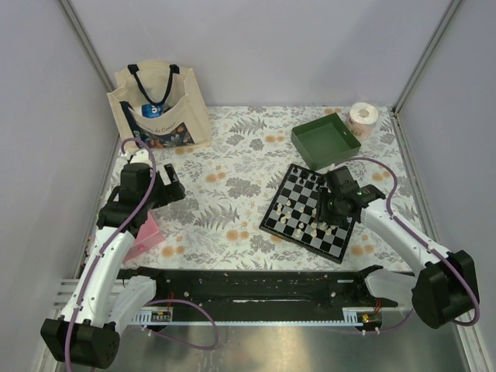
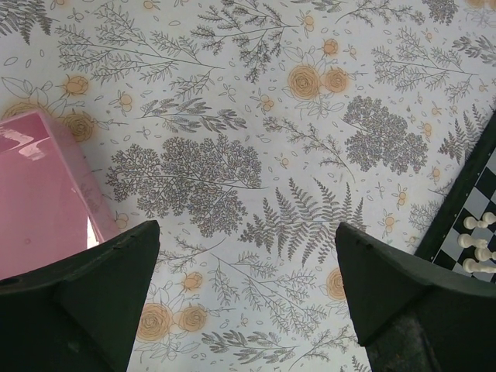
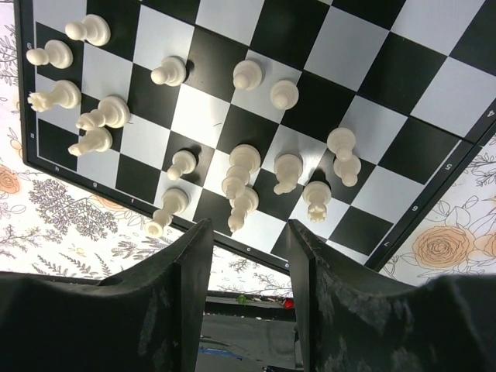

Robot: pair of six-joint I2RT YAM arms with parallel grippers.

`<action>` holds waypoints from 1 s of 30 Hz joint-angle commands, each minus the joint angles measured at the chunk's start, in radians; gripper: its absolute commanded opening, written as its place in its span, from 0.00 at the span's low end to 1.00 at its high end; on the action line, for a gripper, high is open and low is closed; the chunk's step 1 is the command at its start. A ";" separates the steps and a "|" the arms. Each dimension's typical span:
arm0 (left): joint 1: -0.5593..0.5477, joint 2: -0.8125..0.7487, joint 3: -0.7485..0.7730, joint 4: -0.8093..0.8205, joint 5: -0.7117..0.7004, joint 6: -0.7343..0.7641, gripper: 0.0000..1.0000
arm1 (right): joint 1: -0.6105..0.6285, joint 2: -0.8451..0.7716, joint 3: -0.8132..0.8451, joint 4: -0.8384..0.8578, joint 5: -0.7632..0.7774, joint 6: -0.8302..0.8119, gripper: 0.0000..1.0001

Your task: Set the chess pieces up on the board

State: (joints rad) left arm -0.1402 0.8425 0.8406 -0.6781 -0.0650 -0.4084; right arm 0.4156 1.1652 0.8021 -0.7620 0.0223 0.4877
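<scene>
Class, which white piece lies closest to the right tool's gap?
The white piece at the edge of the board, directly before the right tool; the others sit farther off or aside.

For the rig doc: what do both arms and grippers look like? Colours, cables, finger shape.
The left arm and right arm match: white links, black joint housings. A purple cable loops along each. The left gripper and right gripper are black, with dark matte wedge-shaped fingers, the right pair scuffed. No markings visible.
</scene>
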 commanded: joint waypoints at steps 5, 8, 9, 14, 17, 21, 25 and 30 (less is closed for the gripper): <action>-0.002 0.006 -0.003 0.060 0.034 0.005 0.99 | 0.037 0.053 0.089 -0.007 0.039 -0.005 0.51; -0.002 0.007 -0.002 0.060 0.034 0.005 0.99 | 0.040 0.088 0.095 0.009 0.039 -0.008 0.51; -0.002 0.007 -0.001 0.060 0.036 0.005 0.99 | 0.040 0.099 0.095 0.013 0.039 -0.009 0.50; -0.001 0.012 -0.002 0.061 0.042 0.006 0.99 | 0.045 0.140 0.111 0.018 0.054 -0.015 0.50; -0.001 0.010 -0.003 0.061 0.041 0.008 0.99 | 0.046 0.155 0.112 0.029 0.056 -0.017 0.50; -0.001 0.012 0.000 0.061 0.042 0.008 0.99 | 0.046 0.182 0.114 0.047 0.048 -0.021 0.48; -0.002 0.013 -0.001 0.061 0.040 0.008 0.99 | 0.046 0.197 0.117 0.053 0.050 -0.023 0.47; -0.002 0.018 0.000 0.061 0.044 0.008 0.99 | 0.046 0.212 0.115 0.059 0.048 -0.024 0.42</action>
State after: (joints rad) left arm -0.1402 0.8547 0.8402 -0.6563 -0.0364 -0.4080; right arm 0.4519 1.3708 0.8787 -0.7273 0.0444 0.4706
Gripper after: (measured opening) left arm 0.988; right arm 0.450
